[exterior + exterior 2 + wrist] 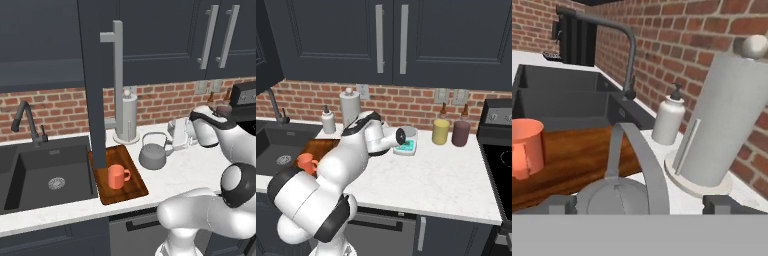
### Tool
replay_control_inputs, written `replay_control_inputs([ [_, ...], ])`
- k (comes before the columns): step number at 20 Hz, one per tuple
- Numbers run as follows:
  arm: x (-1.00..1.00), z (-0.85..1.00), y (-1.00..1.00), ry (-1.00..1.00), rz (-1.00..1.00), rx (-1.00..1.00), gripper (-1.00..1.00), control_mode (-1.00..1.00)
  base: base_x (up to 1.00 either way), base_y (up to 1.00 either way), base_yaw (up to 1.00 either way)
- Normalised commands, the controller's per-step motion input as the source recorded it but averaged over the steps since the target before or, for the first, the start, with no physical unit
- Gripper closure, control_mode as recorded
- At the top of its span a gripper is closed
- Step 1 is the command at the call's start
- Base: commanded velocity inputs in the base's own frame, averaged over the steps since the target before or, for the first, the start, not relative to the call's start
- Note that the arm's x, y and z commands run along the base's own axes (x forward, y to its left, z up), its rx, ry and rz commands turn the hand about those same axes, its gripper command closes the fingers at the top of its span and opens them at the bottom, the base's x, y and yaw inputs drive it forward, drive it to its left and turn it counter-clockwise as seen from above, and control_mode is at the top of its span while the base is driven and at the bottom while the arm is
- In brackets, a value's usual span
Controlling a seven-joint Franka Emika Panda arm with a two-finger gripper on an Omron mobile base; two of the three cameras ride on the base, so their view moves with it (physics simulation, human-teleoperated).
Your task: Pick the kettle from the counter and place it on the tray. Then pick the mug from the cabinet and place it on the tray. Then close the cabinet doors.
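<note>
The grey kettle [152, 154] stands on the white counter [190, 170], just right of the brown wooden tray [132, 187]. The orange-red mug [117, 176] stands upright on the tray, also seen as mug [306, 162] and mug [527, 147]. My gripper [172, 140] reaches in from the kettle's right side. In the hand view the gripper [640, 204] is open, its tips wide apart on either side of the kettle's arched handle [647, 160], not touching it. One cabinet door [95, 75] hangs open over the tray's left edge.
A white paper-towel roll [126, 117] and a soap bottle [668, 120] stand close behind the kettle by the brick wall. The black sink [45, 175] with its faucet [27, 122] lies left of the tray. A yellow bottle [440, 131], a maroon bottle [460, 133] and the stove [498, 155] stand to the right.
</note>
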Motion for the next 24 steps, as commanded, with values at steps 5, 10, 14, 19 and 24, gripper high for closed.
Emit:
replay_control_inputs([
  [5,0.32,-0.29,0.00,0.00,0.09,0.00,-1.00,-1.00,0.00,0.00,0.00],
  [10,0.36,-0.21,0.00,0.00,0.06,0.02,-1.00,-1.00,0.00,0.00,0.00],
  [14,0.25,-0.07,-0.01,0.00,0.00,0.06,-1.00,-1.00,0.00,0.00,0.00],
  [19,0.22,-0.12,0.00,0.00,0.00,0.03,-1.00,-1.00,0.00,0.00,0.00],
  [24,0.05,-0.15,0.10,0.00,0.00,0.00,-1.00,-1.00,0.00,0.00,0.00],
])
